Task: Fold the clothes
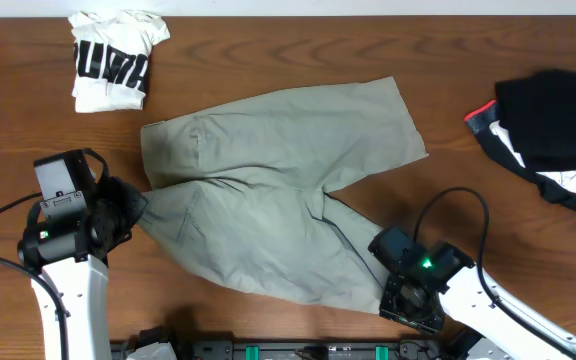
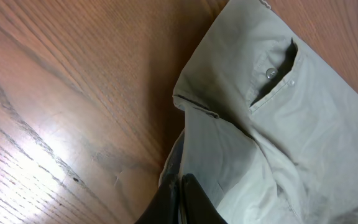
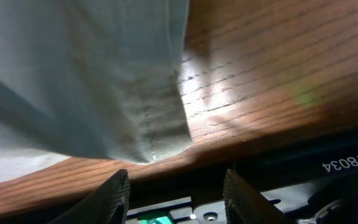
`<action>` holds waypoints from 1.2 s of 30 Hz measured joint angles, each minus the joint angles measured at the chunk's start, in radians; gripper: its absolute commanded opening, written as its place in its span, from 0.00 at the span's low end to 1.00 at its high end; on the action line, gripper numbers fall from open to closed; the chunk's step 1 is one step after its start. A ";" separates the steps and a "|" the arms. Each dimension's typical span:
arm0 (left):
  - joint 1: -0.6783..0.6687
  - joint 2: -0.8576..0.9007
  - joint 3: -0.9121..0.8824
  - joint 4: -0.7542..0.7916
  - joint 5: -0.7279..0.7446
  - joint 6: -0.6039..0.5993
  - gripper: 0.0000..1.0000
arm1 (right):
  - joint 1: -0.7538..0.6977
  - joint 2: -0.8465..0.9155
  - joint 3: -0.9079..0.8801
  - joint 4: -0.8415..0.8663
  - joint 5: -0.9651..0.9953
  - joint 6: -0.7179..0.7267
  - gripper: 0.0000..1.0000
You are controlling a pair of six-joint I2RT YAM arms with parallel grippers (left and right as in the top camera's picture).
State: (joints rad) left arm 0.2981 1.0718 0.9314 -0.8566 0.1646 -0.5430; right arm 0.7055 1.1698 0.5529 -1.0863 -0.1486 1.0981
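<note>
The pale khaki shorts [image 1: 278,190] lie spread in the middle of the table, waistband at the left, one leg toward the back right and one toward the front right. My left gripper [image 1: 133,212] is shut on the waistband edge of the shorts [image 2: 272,124]; a button pocket shows in the left wrist view. My right gripper [image 1: 400,300] is open at the front table edge, just beside the hem of the near leg [image 3: 148,134], which lies ahead of its fingers [image 3: 176,193].
A folded white printed tee [image 1: 116,58] lies at the back left. A black garment pile [image 1: 553,135] sits at the right edge. The table's front edge and a black rail [image 3: 328,168] are right by my right gripper.
</note>
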 measured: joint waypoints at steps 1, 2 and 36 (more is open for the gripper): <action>0.000 0.000 0.000 0.000 0.000 0.000 0.06 | 0.000 0.000 -0.005 0.009 0.001 0.002 0.49; 0.000 0.000 0.000 0.000 0.000 0.000 0.06 | 0.000 0.000 -0.011 0.016 0.002 0.003 0.49; 0.000 0.022 0.000 0.000 0.000 0.000 0.06 | 0.000 0.000 -0.091 0.240 0.025 0.049 0.53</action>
State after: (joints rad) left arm 0.2981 1.0935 0.9314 -0.8566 0.1642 -0.5430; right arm 0.7055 1.1698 0.4622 -0.8463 -0.1234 1.1473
